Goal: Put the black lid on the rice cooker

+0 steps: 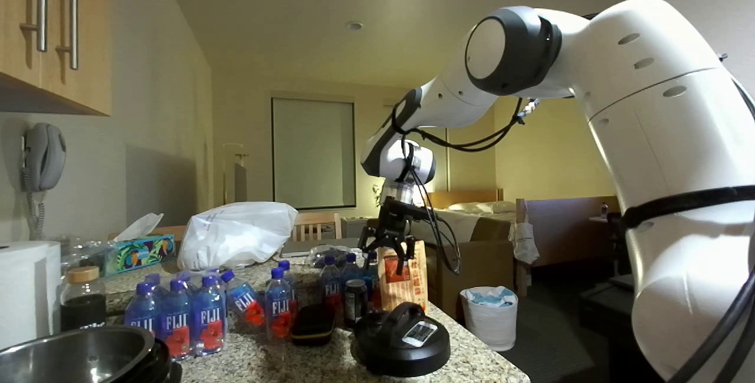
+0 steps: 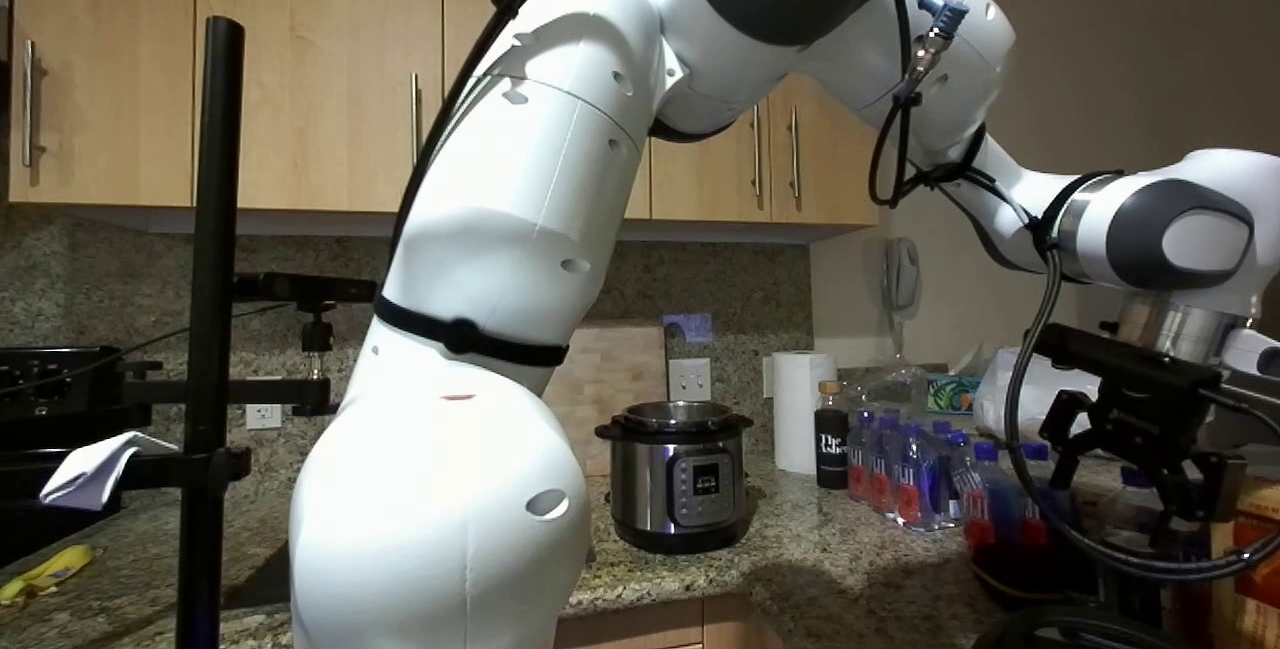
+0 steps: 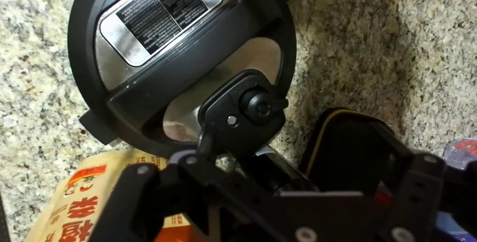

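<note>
Wrist view: 1 black lid (image 3: 190, 57) on counter (image 3: 354, 48), pincer (image 3: 292, 141) spread.

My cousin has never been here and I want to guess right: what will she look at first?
Probably the big white arm, arching high across both exterior views. Next, maybe the round black lid lying near the edge of the counter, or the shiny cooker standing uncovered left of the paper roll in an exterior view. The blue-capped bottles, bunched on the counter, could catch her eye too.
</note>
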